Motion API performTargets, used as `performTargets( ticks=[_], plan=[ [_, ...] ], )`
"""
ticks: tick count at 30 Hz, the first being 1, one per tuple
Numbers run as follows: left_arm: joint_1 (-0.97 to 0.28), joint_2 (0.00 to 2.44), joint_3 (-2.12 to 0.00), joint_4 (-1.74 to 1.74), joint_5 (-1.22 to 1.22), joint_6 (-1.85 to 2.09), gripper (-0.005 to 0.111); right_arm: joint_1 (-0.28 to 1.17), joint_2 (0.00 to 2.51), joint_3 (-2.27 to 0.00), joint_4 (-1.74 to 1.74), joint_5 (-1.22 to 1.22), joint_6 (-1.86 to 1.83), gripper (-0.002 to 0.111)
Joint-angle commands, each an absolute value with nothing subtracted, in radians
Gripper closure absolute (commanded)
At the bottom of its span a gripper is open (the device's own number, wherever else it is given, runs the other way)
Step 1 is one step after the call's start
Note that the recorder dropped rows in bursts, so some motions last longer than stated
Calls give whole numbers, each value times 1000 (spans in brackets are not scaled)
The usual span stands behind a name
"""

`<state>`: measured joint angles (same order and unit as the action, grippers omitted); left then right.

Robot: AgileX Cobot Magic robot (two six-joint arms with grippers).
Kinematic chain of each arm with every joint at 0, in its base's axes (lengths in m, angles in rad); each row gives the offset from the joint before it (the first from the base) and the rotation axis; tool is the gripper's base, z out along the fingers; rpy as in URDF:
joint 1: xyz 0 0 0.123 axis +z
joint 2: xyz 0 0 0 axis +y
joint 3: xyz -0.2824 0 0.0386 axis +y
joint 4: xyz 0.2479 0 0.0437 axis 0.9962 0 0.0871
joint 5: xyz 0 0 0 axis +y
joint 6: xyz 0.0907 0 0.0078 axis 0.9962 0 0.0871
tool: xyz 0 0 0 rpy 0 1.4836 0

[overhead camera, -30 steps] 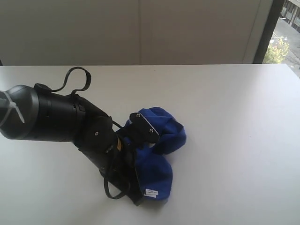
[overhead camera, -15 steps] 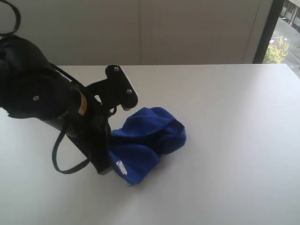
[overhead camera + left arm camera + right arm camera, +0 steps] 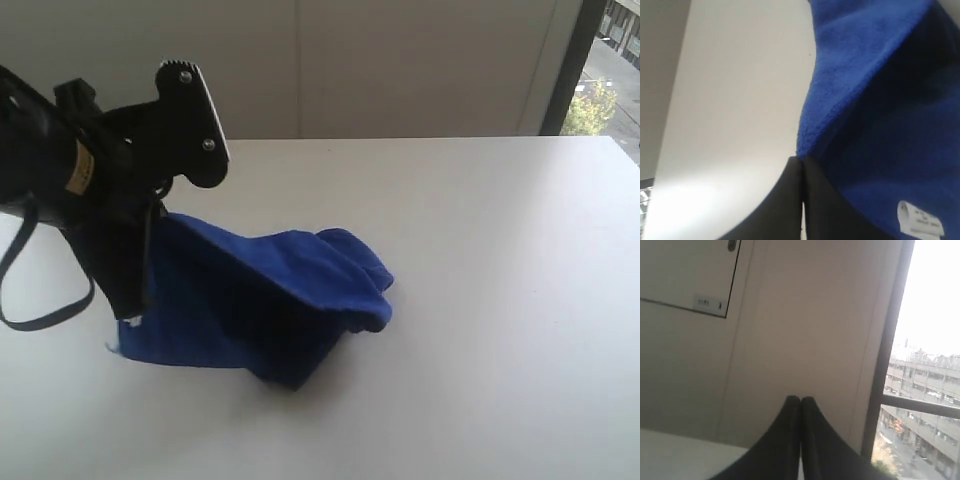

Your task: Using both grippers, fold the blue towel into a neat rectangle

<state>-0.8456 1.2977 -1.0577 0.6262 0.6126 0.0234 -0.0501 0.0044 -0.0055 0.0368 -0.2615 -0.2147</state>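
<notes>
- Left gripper (image 3: 801,160) pinches the blue towel (image 3: 250,300) by its edge, lifted; the far end rests on the table.
- Right gripper (image 3: 800,401) is pressed together, holding nothing.
- Wide white table (image 3: 500,280) lies to the towel's right; window (image 3: 932,365) beyond.

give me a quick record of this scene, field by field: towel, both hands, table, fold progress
towel: blue towel, bunched, one edge raised, the rest lying on the table
left: left hand shut on the raised edge of the blue towel
right: right hand shut, holding nothing, aimed at a wall and window, no towel in its view
surface: white table
detail: white label on the towel near the left hand
fold progress: not yet a rectangle
</notes>
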Motion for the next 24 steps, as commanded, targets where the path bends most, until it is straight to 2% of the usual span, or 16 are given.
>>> performTargets(
  ticks=[1,9,14,16,19,21,22,24],
  plan=[
    [-850,1244,-1061,737,652,19,107,-48,0,0,32,-337,205,108],
    [-849,1219,-1144,837,738,26,107,-48,0,0,-6,-295,482,108],
    [-849,1214,-1198,889,802,45,107,-45,12,-65,-320,-119,758,108],
    [-849,1210,-1206,901,811,64,107,-33,95,-112,-428,-99,838,108],
    [-849,1197,-1212,949,808,67,107,74,478,-290,-711,-181,935,108],
    [-849,1195,-1212,965,820,80,107,127,627,-367,-918,-212,1046,107],
    [-849,1195,-1212,977,825,82,107,167,734,-409,-1083,-254,1127,105],
    [-849,1187,-1212,992,832,82,107,240,979,-542,-1498,-414,1378,90]
  ],
)
